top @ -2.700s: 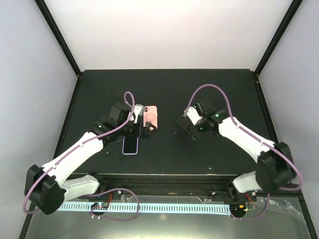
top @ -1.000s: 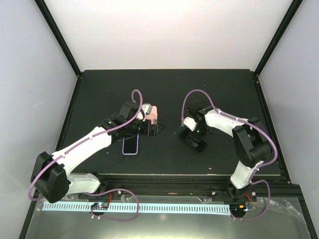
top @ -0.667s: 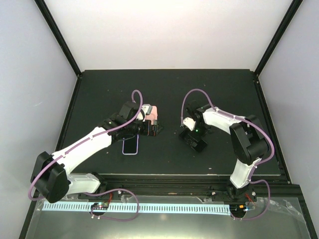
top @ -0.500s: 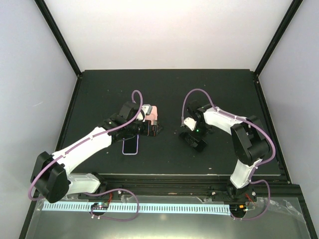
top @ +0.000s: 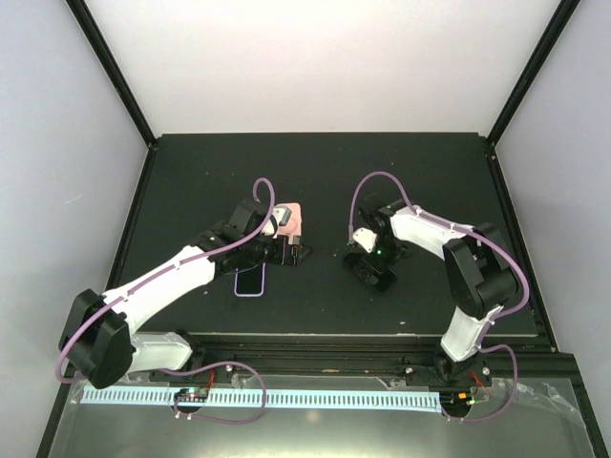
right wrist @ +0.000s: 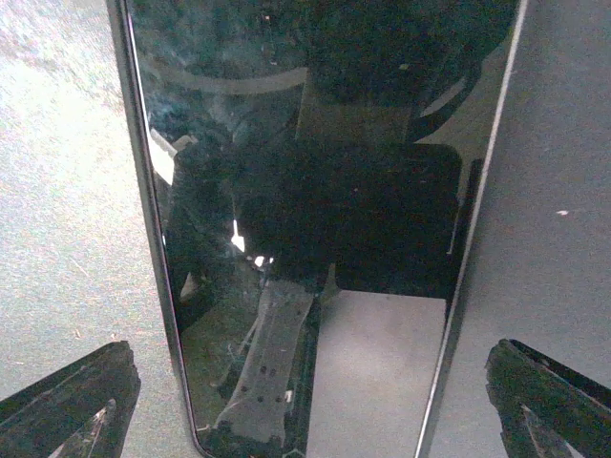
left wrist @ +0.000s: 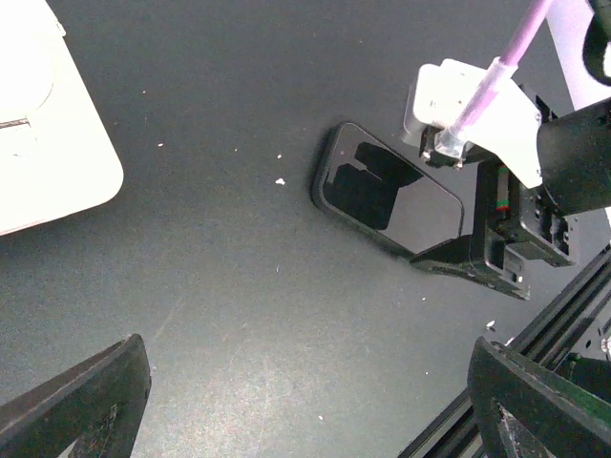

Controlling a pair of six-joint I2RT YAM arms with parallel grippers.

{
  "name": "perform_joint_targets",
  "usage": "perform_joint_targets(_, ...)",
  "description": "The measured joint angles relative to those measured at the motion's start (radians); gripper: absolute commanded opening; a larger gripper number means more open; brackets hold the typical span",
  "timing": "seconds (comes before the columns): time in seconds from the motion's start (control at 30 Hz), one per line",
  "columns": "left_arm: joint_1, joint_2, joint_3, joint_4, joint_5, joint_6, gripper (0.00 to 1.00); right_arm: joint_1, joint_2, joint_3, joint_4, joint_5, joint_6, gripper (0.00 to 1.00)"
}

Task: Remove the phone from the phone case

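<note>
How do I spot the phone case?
Find the black table, then follow the left arm to its tip. The phone case lies there, partly hidden by the arm. It alone is salmon pink; the phone nearby is dark.

Both my arms share one build: the left arm [top: 162, 281] and the right arm [top: 428, 229] have glossy white, rounded link shells joined by chunky black joint housings [top: 91, 348]. A lilac cable [top: 258, 191] loops loose off each wrist. Through the left wrist camera, at two o'clock, I can see the right arm's cable plugged into a white block [left wrist: 468, 100] above a boxy black wrist housing [left wrist: 520, 224]. My left gripper [left wrist: 305, 410] and right gripper [right wrist: 310, 405] both end in matte black, wedge-shaped fingertips [left wrist: 81, 401] at seven and five o'clock.
</note>
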Motion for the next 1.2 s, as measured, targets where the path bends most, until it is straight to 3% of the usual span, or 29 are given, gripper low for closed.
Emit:
perform_joint_targets(0.37, 0.0, 0.018, -0.005, 0.011, 0.001, 0.0, 0.93, 0.046, 0.029, -0.039, 0.018, 0.039, 0.023, 0.97)
perform_joint_targets(0.57, 0.0, 0.019, -0.019, 0.023, 0.005, -0.003, 0.93, 0.061, 0.051, -0.03, 0.028, 0.1, 0.051, 0.71)
perform_joint_targets(0.7, 0.0, 0.019, -0.034, 0.035, 0.012, -0.014, 0.93, 0.061, 0.06, -0.016, 0.011, 0.093, 0.044, 0.46)
perform_joint_targets(0.97, -0.001, -0.01, -0.114, 0.1, 0.058, -0.06, 0.92, 0.055, 0.031, -0.024, 0.009, 0.068, 0.028, 0.25)
perform_joint_targets(1.03, -0.01, -0.029, -0.137, 0.118, 0.072, -0.078, 0.92, 0.055, -0.006, -0.041, 0.011, 0.038, 0.016, 0.08)
perform_joint_targets(1.07, -0.019, -0.037, -0.145, 0.132, 0.076, -0.087, 0.92, 0.055, -0.047, -0.051, 0.011, 0.021, 0.011, 0.04)
perform_joint_targets(1.2, -0.091, -0.087, -0.18, 0.204, 0.074, -0.134, 0.92, 0.056, -0.275, -0.085, 0.034, -0.017, -0.005, 0.01)
